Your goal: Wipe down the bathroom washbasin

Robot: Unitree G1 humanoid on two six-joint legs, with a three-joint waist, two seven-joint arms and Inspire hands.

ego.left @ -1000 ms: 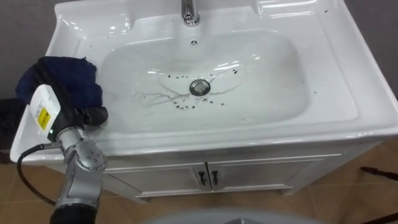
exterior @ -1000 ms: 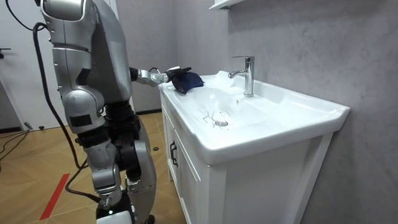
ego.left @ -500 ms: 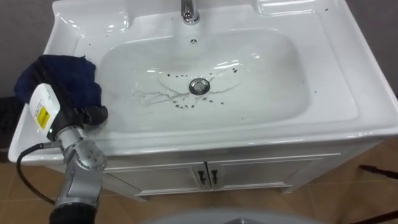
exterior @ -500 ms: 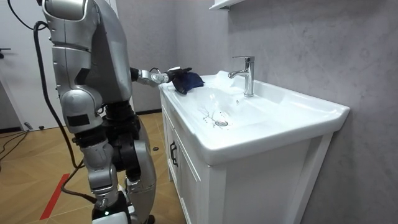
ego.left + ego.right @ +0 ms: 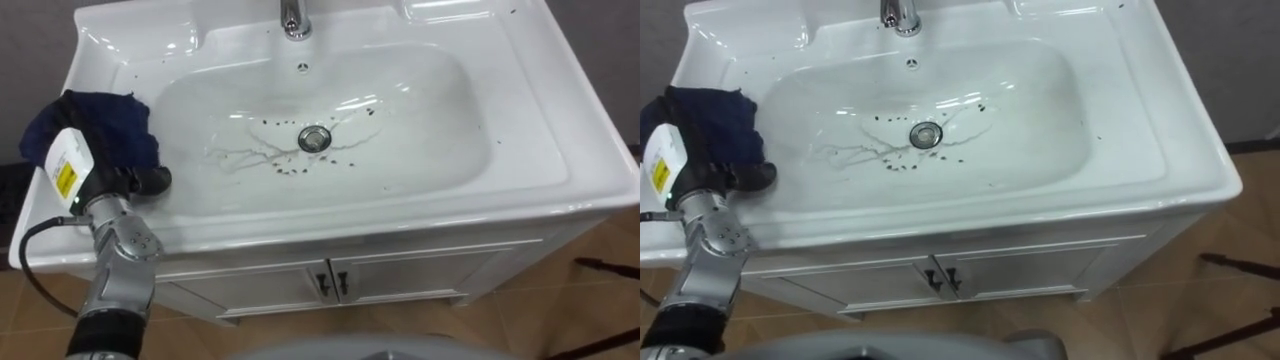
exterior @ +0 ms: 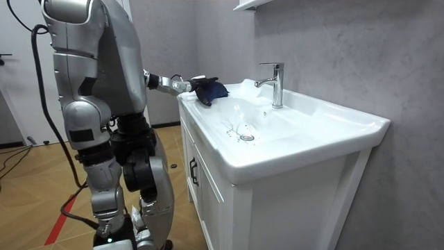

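A white basin (image 5: 560,130) lies below me, with dark specks and thin streaks (image 5: 290,168) around its drain (image 5: 314,138). A dark blue cloth (image 5: 100,125) sits bunched on the basin's left rim. My left hand (image 5: 148,182) lies open on the cloth, the dark thumb sticking out at its near side and the fingers stretched over the top. In the room view the cloth (image 6: 208,89) rests on the rim's far corner, with my left arm stretched to it. I stand at the basin's front, close to the cabinet.
A chrome faucet (image 5: 293,18) stands at the back of the basin, centred. Below the rim is a white cabinet with two doors and dark handles (image 5: 330,283). A grey wall rises behind, and wooden floor (image 6: 41,173) lies around me.
The eye view has shifted a little, so the camera moved. In the room view my hanging right arm has shifted a little. Hand and cloth stay on the left rim.
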